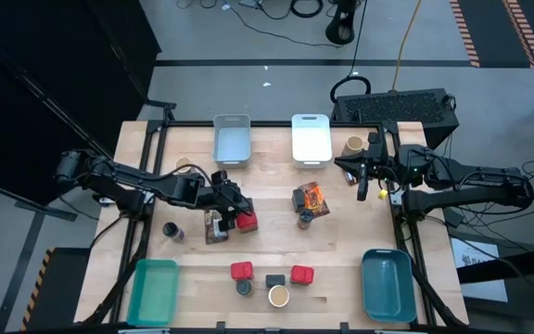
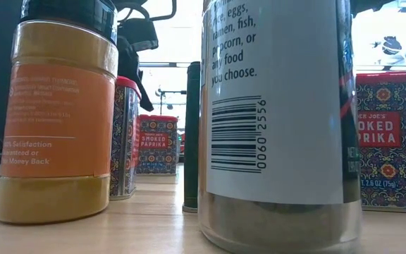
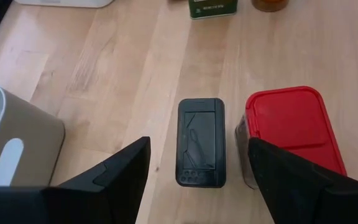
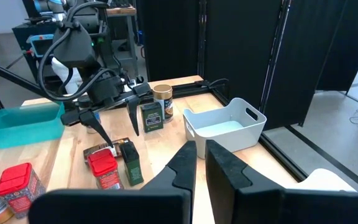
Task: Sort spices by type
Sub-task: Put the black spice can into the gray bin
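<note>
High view: left gripper (image 1: 233, 206) sits over a cluster left of table centre, fingers spread wide, nothing held. Under it a red tin (image 1: 246, 222) and a dark rectangular tin (image 1: 216, 225) stand side by side. Right gripper (image 1: 362, 178) hangs at the table's right edge near the white bin (image 1: 311, 137), fingers closed together, empty. Grey bin (image 1: 231, 139) at the far edge, teal bin (image 1: 153, 290) and blue bin (image 1: 387, 283) at the near corners. Printed packet (image 1: 311, 196) near centre with a jar (image 1: 305, 220) just beside it. Near edge: 2 more red tins (image 1: 241, 271), a tan-topped jar (image 1: 278, 296). Dark jar (image 1: 172, 230) stands alone at left.

Low view: orange-label jar (image 2: 56, 116) and a barcode jar (image 2: 277, 120) close to the camera; smoked paprika tins (image 2: 390, 141) behind.

Left wrist view: wide-spread fingers (image 3: 107, 183) bracket the dark tin (image 3: 201, 142), not touching it; the red tin (image 3: 294, 127) is just beside it, at one finger.

Right wrist view: closed fingers (image 4: 182, 165) in front, white bin (image 4: 225, 127) ahead, left arm over the tins farther off.
</note>
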